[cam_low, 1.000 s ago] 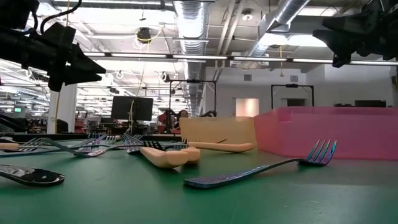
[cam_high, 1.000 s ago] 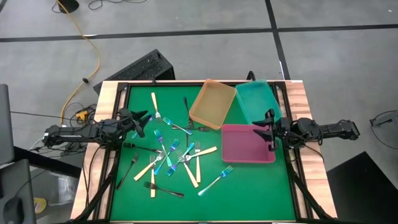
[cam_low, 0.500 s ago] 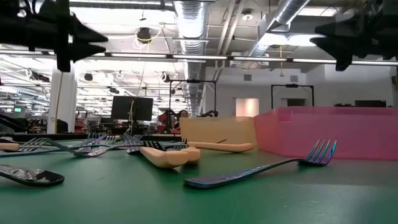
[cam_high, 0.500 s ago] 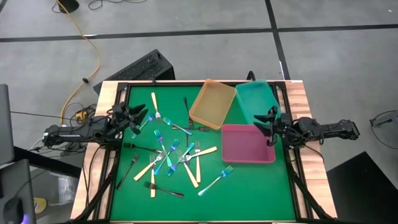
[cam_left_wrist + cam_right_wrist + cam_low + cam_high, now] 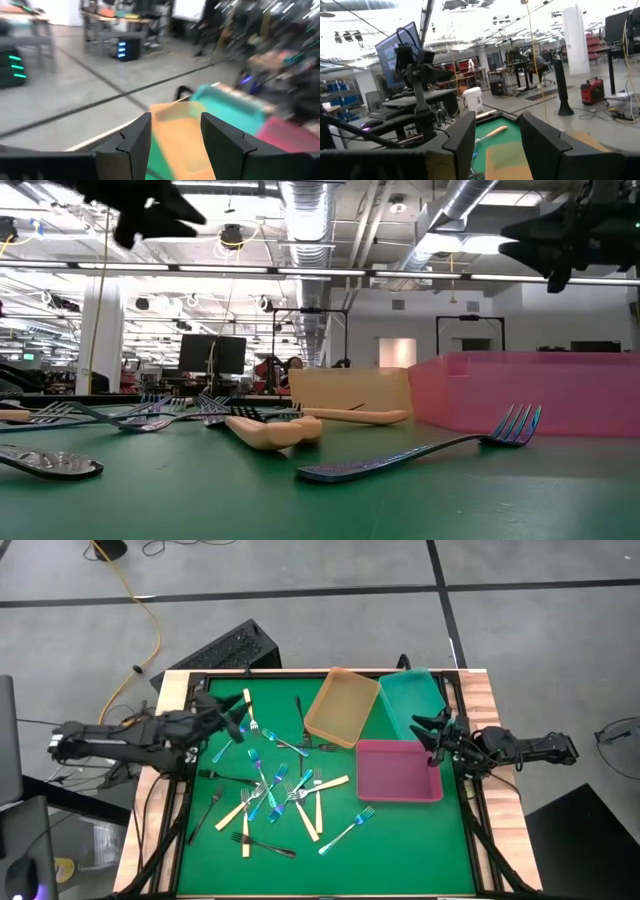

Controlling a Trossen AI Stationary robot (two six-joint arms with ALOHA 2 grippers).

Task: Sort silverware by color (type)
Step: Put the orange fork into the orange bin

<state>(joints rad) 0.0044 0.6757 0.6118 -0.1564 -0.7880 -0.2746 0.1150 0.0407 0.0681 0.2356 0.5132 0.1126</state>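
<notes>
The silverware [image 5: 275,790] lies in a loose pile of several forks on the green mat: cream-handled, iridescent blue and black ones. A blue fork [image 5: 420,450] lies flat near the front, and a cream-handled one [image 5: 250,710] near the far left. My left gripper [image 5: 235,718] hangs open high above the mat's left side, its fingers [image 5: 135,140] empty and pointing toward the trays. My right gripper [image 5: 428,728] hovers open over the pink tray's far edge, with nothing between its fingers [image 5: 462,135].
Three trays stand at the mat's right and far side: orange [image 5: 342,707], teal [image 5: 413,700] and pink [image 5: 398,770]. A wooden frame [image 5: 170,700] borders the mat. Black forks lie crossed beside the orange tray.
My left gripper has risen well above the mat and gone a little toward the far edge and the trays, staying open. My right gripper has turned at the wrist so that its fingers swing toward the far edge. No fork has moved.
</notes>
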